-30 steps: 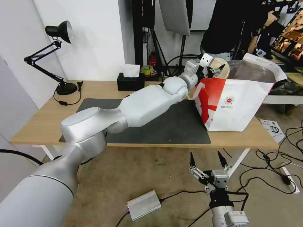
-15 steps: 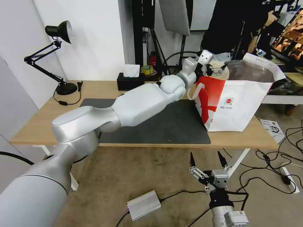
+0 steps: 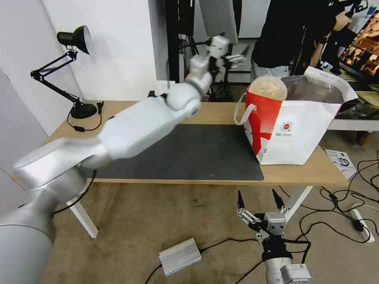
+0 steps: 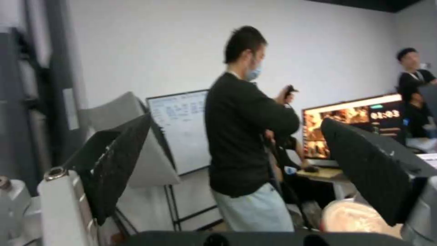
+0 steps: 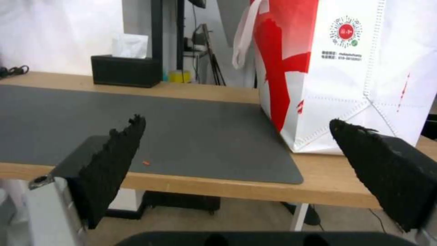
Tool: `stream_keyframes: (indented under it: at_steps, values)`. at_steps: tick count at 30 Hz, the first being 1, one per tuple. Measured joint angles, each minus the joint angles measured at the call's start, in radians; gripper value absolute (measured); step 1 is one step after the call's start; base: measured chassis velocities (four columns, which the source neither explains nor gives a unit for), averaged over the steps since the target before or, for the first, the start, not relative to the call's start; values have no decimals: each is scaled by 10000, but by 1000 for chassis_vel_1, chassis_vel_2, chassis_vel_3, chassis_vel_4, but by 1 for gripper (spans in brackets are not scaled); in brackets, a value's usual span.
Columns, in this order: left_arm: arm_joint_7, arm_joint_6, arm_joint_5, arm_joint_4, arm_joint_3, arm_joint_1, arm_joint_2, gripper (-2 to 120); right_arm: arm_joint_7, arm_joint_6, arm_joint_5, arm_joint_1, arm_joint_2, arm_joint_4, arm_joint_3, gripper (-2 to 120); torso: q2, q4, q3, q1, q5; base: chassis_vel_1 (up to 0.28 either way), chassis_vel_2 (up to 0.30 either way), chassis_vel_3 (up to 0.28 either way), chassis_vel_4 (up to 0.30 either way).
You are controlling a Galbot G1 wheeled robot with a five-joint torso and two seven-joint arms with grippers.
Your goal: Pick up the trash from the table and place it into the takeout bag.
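Note:
The white and red takeout bag (image 3: 294, 132) stands open at the right end of the table (image 3: 300, 171). A beige lidded paper bowl (image 3: 267, 86) sits in the bag's mouth, and its lid (image 4: 353, 218) also shows in the left wrist view. My left gripper (image 3: 233, 60) hangs open and empty, high above the table's back edge, up and to the left of the bag. The left wrist view shows the left gripper (image 4: 236, 120) with nothing between its fingers. My right gripper (image 3: 258, 205) is open below the table's front edge, and the right gripper (image 5: 237, 122) faces the bag (image 5: 346, 75).
A dark grey mat (image 3: 197, 150) covers the middle of the table, with a tiny red scrap (image 3: 212, 175) near its front edge. A black tissue box (image 5: 126, 70) stands at the back, a desk lamp (image 3: 75, 39) at the left. A silver box (image 3: 179, 256) and cables lie on the floor.
My left gripper let go of the beige bowl in the bag's mouth, then rose up and to the left. The right arm has not moved.

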Motion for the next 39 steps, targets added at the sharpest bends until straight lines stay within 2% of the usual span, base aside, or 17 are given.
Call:
stream_keyframes:
  at_steps: [2,4,5,8,12,16,18,19,21,22,23,24,28,30,32,33,39]
  values:
    - [-144,-82,139,-229,-102,204,174,100,0,0,0,0,0,0,0,100,1,1,0,0,-1,0,0,0,0]
    - [-417,-424,606,-991,-466,988,678,100,1,0,0,0,0,0,0,100,0,3,0,0,0,0,0,0,0]
    - [-417,-424,606,-991,-466,988,678,100,1,0,0,0,0,0,0,100,0,3,0,0,0,0,0,0,0]
    - [-620,-520,1025,-1888,-1065,2178,1032,100,0,0,0,1,0,0,0,100,0,3,-1,-1,0,0,0,0,0]
    - [-712,-519,1202,-2176,-1359,2681,1078,100,0,0,1,0,0,0,0,100,0,2,1,-1,-2,0,0,0,0]
    - [-777,-519,1698,-2788,-2137,3689,1248,100,0,0,0,0,0,0,1,100,1,-3,-1,0,3,0,0,0,0]
    - [-833,-272,1862,-3617,-2979,4690,1468,100,0,0,0,1,0,0,1,100,1,1,-2,0,4,0,0,0,0]
    - [-833,-272,1862,-3617,-2979,4690,1468,100,0,0,0,1,0,0,1,100,1,1,-2,0,4,0,0,0,0]
    - [-842,-82,2186,-4283,-3782,5911,1460,100,1,0,0,0,0,0,1,100,1,0,-1,-1,2,0,0,0,0]
    - [-845,-79,2224,-4316,-3841,6000,1454,100,1,0,0,0,0,1,0,100,1,0,-1,-2,3,0,0,0,0]
    - [-825,-55,2602,-4595,-4368,6843,1369,100,-2,0,0,0,0,1,0,100,1,0,-1,-1,3,0,0,0,0]
    - [-825,-55,2602,-4595,-4368,6843,1369,100,-2,0,0,0,0,1,0,100,1,0,-1,-1,3,0,0,0,0]
    - [-645,59,3383,-5345,-5668,9156,1160,100,1,0,0,0,0,0,0,100,1,1,-1,-2,4,0,0,0,0]
    - [-621,58,3516,-5373,-5801,9351,1110,100,-1,0,1,0,0,0,0,100,1,1,-1,-2,3,0,0,0,0]
    - [-566,33,3826,-5477,-6212,9894,937,100,0,0,0,0,-1,0,0,100,1,0,-1,-1,2,0,0,0,0]
    - [-546,-42,4122,-5618,-6687,10475,743,100,0,0,0,0,0,0,0,100,0,0,-1,0,3,0,0,0,0]
    - [-435,-297,5178,-6160,-7708,12036,326,100,0,0,1,0,-1,0,0,100,1,1,-1,-1,4,0,0,0,0]
